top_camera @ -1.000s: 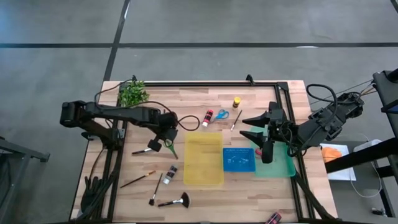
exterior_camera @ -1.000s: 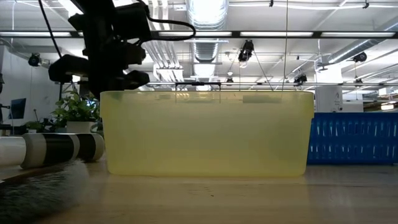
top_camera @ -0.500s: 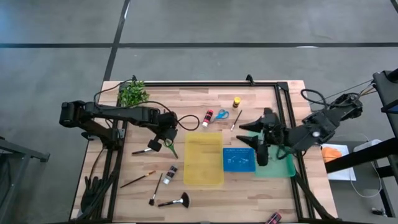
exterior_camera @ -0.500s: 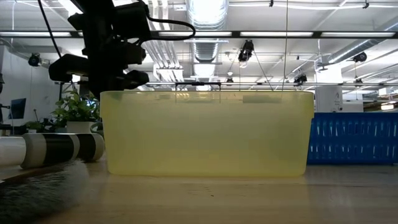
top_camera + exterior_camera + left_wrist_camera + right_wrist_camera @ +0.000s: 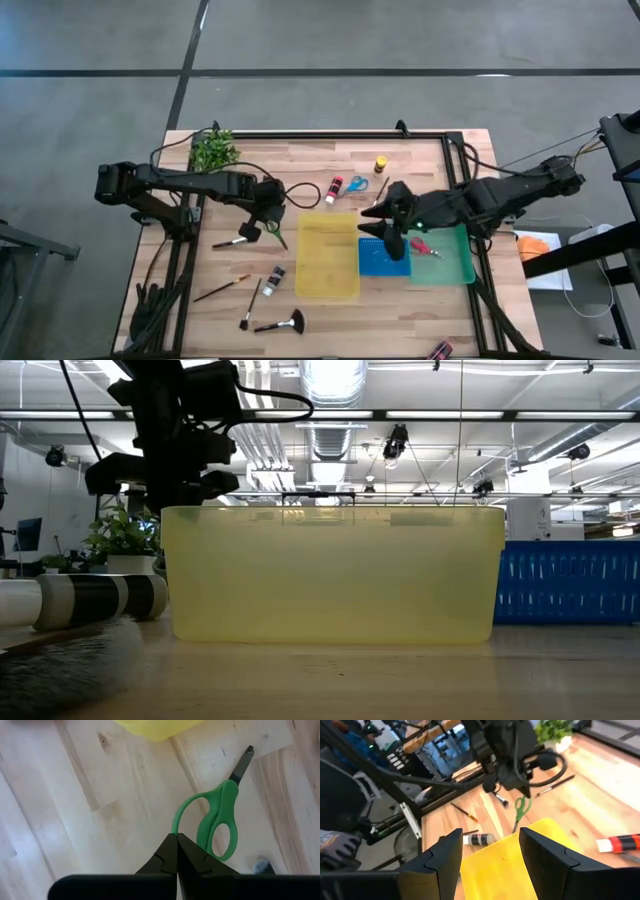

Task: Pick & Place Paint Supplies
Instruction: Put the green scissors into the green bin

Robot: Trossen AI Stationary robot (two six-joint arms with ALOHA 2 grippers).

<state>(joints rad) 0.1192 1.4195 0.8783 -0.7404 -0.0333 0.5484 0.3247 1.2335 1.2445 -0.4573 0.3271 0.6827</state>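
Green-handled scissors (image 5: 273, 237) hang from my left gripper, left of the yellow tray (image 5: 328, 256). My left gripper (image 5: 266, 226) is shut, with its tips (image 5: 176, 836) at the rim of one handle loop (image 5: 186, 810). My right gripper (image 5: 389, 222) is open and hangs over the blue tray (image 5: 384, 260); the right wrist view looks past it (image 5: 490, 845) at the yellow tray. Red scissors (image 5: 424, 247) lie in the green tray (image 5: 447, 262). A red bottle (image 5: 335, 188), blue scissors (image 5: 358, 184), a yellow bottle (image 5: 380, 163) and a thin brush (image 5: 380, 192) lie toward the far edge. My left gripper points down at the green scissors' handle loop (image 5: 175, 825) with shut fingers. Its fingertips hold the loop. The scissors hang below the gripper.
A leafy plant (image 5: 212, 151) stands at the far left corner. Toward the near left lie a brush (image 5: 233, 240), a black bottle (image 5: 276, 278), thin brushes (image 5: 222, 290) and a fan brush (image 5: 283, 323). In the low view the yellow tray (image 5: 330, 575) fills the middle.
My right gripper has moved toward the table's left, from above the green tray to above the blue tray, and has stayed open. The red scissors now show uncovered in the green tray.
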